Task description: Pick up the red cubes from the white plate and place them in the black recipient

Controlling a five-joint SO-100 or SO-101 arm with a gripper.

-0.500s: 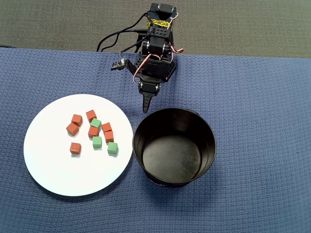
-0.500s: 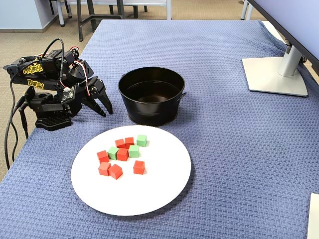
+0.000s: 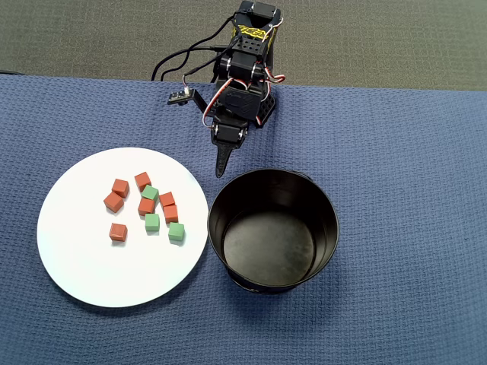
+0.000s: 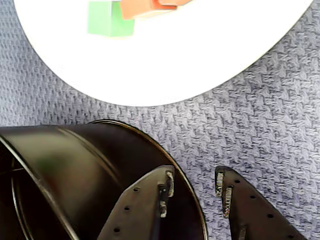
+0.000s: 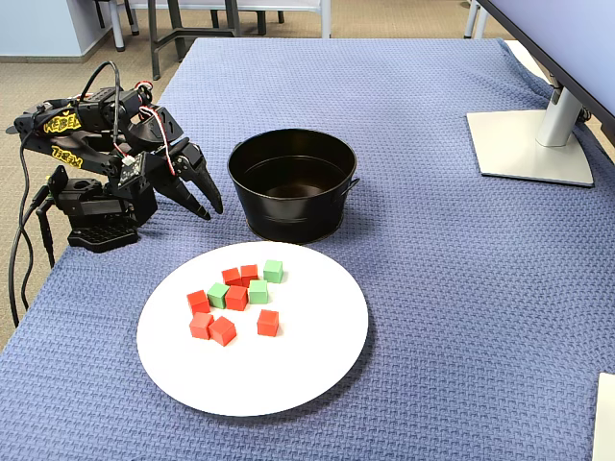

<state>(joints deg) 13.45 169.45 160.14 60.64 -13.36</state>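
Observation:
Several red cubes (image 3: 120,187) lie clustered on the white plate (image 3: 84,258), left of the black recipient (image 3: 270,243) in the overhead view. The fixed view shows the same red cubes (image 5: 223,330) on the plate (image 5: 288,370), with the empty recipient (image 5: 293,182) behind. My gripper (image 3: 221,169) hovers over the cloth just behind the gap between plate and recipient. It is open with nothing between its fingers (image 5: 204,211). In the wrist view the gripper (image 4: 195,182) is low over the recipient's wall (image 4: 60,170), and the plate's edge (image 4: 175,60) is at the top.
Three green cubes (image 3: 151,222) are mixed in among the red ones. A monitor stand (image 5: 528,144) sits at the right in the fixed view. The arm's base (image 5: 91,230) and cables are at the table's left edge. Blue cloth covers the table.
The arm has swung slightly towards the plate side, and the gripper tip has moved a little left in the overhead view. Cubes, plate and recipient have not moved.

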